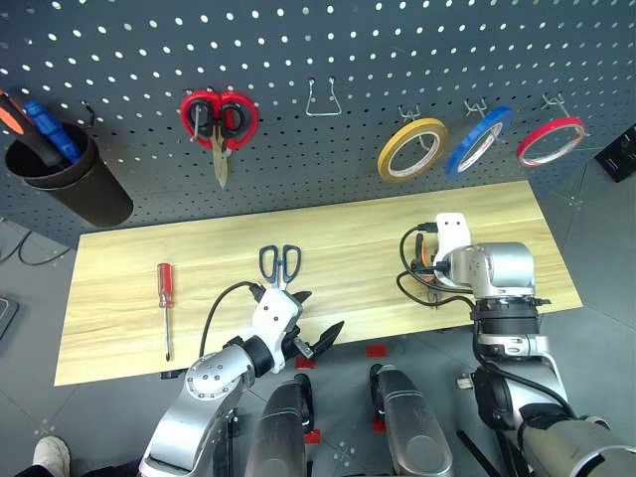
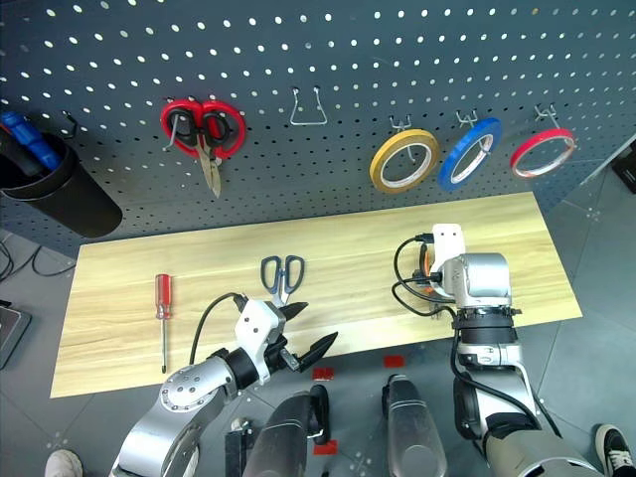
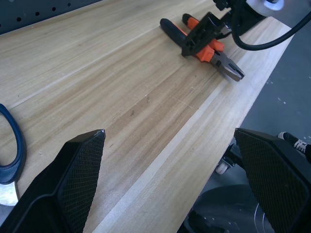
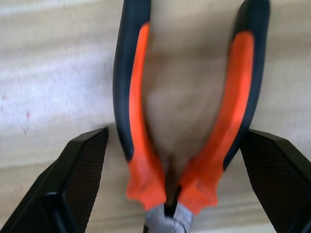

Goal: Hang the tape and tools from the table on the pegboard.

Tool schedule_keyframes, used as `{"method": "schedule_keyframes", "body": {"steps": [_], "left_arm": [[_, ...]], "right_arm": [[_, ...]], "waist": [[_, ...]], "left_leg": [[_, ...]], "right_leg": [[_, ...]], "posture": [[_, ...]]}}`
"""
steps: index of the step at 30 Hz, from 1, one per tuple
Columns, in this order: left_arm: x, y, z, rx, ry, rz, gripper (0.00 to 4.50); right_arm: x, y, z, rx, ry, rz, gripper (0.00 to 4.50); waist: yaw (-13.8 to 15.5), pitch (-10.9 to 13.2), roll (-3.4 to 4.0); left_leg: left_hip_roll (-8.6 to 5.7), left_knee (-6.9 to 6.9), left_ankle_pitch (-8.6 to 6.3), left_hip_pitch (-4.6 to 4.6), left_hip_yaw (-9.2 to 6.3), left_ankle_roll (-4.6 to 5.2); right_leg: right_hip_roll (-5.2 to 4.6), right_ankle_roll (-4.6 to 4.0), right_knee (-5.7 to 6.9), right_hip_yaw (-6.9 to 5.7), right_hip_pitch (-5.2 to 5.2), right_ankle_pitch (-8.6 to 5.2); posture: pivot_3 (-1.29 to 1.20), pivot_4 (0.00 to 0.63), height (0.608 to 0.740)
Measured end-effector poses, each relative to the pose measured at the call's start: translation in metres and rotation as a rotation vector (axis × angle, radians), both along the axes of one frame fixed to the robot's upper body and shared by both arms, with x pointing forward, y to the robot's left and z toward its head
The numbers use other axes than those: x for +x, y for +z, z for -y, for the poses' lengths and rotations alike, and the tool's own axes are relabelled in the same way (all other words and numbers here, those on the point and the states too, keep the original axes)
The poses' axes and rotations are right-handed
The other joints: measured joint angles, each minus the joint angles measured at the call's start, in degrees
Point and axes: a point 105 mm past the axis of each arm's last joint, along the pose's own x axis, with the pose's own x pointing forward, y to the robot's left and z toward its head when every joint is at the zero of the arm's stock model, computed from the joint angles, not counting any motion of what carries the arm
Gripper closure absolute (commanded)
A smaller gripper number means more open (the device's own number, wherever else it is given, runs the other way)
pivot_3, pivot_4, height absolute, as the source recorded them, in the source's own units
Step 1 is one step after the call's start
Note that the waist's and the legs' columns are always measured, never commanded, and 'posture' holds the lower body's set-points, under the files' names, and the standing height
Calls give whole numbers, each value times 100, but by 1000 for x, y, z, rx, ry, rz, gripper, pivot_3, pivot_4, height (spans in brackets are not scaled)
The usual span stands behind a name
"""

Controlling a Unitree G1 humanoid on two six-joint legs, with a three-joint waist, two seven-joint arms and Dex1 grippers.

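I have the right gripper point(image 4: 165, 184) down over the pliers point(image 4: 184, 121), which lie flat on the table point(image 1: 348, 248) at about 4 o'clock of the tabletop, near its front edge. Its jaws stand wide open, one finger on either side of the two orange-and-black handles, neither touching them; the steel nose of the pliers points back toward me. From the left wrist camera I see the same pliers point(image 3: 206, 41) with the right arm's black cable looping just over them.

My left gripper point(image 1: 308, 343) hangs at the table's front edge, around 6 o'clock, jaws open and holding nothing. Just beyond it, toward 12 o'clock, lie the blue-handled scissors point(image 1: 280, 264), handles toward the pegboard point(image 1: 298, 89). The red-handled screwdriver point(image 1: 166, 303) lies well apart at 8 o'clock, shaft pointing to the front edge.

On the pegboard the red tape point(image 1: 550, 140) already hangs at the far 2 o'clock end, with the blue roll point(image 1: 478, 141) and yellow roll point(image 1: 411, 149) beside it. A bare wire hook point(image 1: 323, 99) sits at 12 o'clock, red-handled scissors point(image 1: 219, 124) hang at 11 o'clock, and a black cup point(image 1: 65, 179) with orange and blue handles in it hangs at 10 o'clock. Nothing lies between the pliers and the board.
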Motion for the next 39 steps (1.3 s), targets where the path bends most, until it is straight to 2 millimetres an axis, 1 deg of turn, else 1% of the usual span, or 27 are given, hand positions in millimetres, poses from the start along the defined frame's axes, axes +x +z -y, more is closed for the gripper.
{"method": "schedule_keyframes", "body": {"steps": [6, 12, 13, 14, 15, 17, 26, 30, 33, 35, 37, 39], "left_arm": [[0, 0, 0, 0, 0, -1, 0], [0, 0, 0, 0, -1, 0, 0], [0, 0, 0, 0, -1, 0, 0], [0, 0, 0, 0, -1, 0, 0], [0, 0, 0, 0, -2, 0, 0], [0, 0, 0, 0, -2, 0, 0], [0, 1, 1, 0, -5, 4, 0], [0, 1, 1, -2, -7, 2, 0], [1, 3, 2, -9, -11, 7, 0], [2, 6, 3, -16, -14, 15, 0], [0, 7, 3, -23, -15, 18, 0], [-3, 11, 3, -33, -16, 30, 0]], "right_arm": [[15, 7, -1, -22, 27, 41, 11], [21, 9, -2, -24, 53, 55, 11], [21, 8, -2, -21, 56, 55, 412], [21, 8, -2, -18, 59, 54, 596], [21, 8, -3, -18, 60, 52, 942], [20, 8, -3, -16, 63, 52, 1489], [18, 8, -6, -21, 88, 55, 1492], [16, 8, -8, -30, 131, 65, 1492], [12, 9, -20, 3, 221, 89, 1492], [7, 12, -33, 34, 318, 133, 1492], [0, 19, -42, 59, 399, 189, 1492], [-6, 30, -47, 73, 465, 250, 1492]], "waist": [[2, 10, -3], [4, 13, -5], [4, 13, -6], [4, 13, -5], [6, 14, -5], [10, 14, -5], [11, 16, -4], [16, 18, -4], [16, 18, -4], [20, 21, -1], [26, 21, 0], [31, 21, 0]], "left_leg": [[0, -1, 1, -1, -3, -1], [1, -2, 1, -1, -4, -1], [1, -2, 1, -1, -4, -1], [1, -1, 0, -1, -5, -1], [1, -2, 0, -1, -6, -1], [1, -2, 1, -1, -7, -1], [1, -7, 0, -6, -10, -1], [1, -8, 0, -10, -14, -1], [1, -9, 0, -14, -17, -1], [1, -9, 1, -18, -22, -2], [1, -11, 1, -25, -26, -2], [1, -11, 1, -30, -33, -4]], "right_leg": [[0, 0, -2, -5, 1, 0], [-2, -1, -3, -6, 2, 0], [-2, -1, -3, -6, 2, 0], [-2, -1, -3, -6, 2, 0], [-2, -1, -3, -7, 2, 0], [-3, -1, -5, -9, 2, 0], [-5, -1, -13, -15, 2, 0], [-7, -1, -17, -20, 1, 0], [-7, -1, -20, -25, 0, 0], [-6, -1, -23, -31, -3, 0], [-6, -1, -31, -37, -4, 0], [-7, 0, -46, -47, 1, 1]], "posture": [[-111, 451, 740], [-109, 449, 740], [-109, 449, 740], [-108, 447, 740], [-108, 447, 740], [-108, 447, 740], [-113, 442, 740], [-118, 432, 740], [-122, 424, 740], [-132, 413, 740], [-140, 403, 740], [-150, 391, 740]]}}
